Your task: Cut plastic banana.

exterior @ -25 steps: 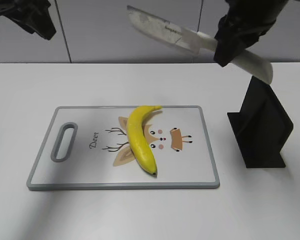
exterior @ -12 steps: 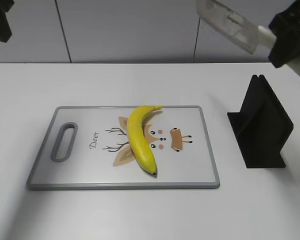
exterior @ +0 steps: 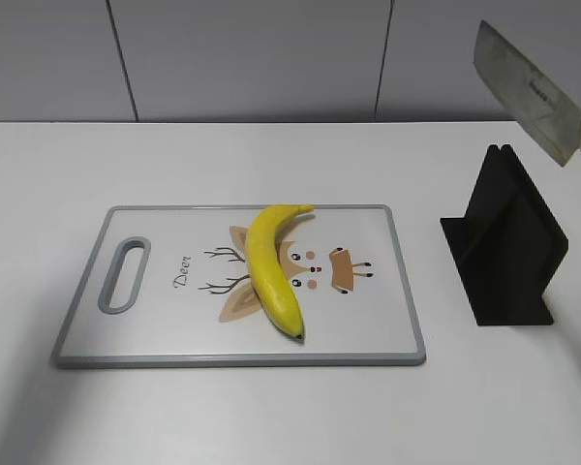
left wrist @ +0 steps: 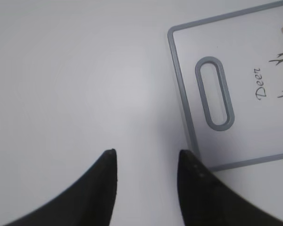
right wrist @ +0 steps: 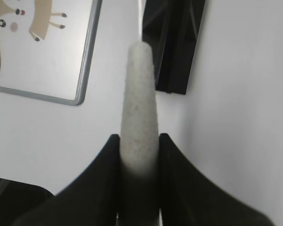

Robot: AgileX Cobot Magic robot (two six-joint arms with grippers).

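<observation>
Exterior view: one plastic banana (exterior: 273,268) lies on one cutting board (exterior: 387,291), far from my fingers. My right fingers (right wrist: 174,165) squeeze one knife (exterior: 528,92); my left fingers (left wrist: 108,172) are spread, holding nothing.

Black grippers, tapered fingers

The left gripper (left wrist: 146,153) shows two matte black fingers (left wrist: 106,188), curved and narrowing to blunt tips; the right gripper (right wrist: 137,141) wears the same smooth black, its fingers (right wrist: 177,188) flaring broad toward the base.
</observation>
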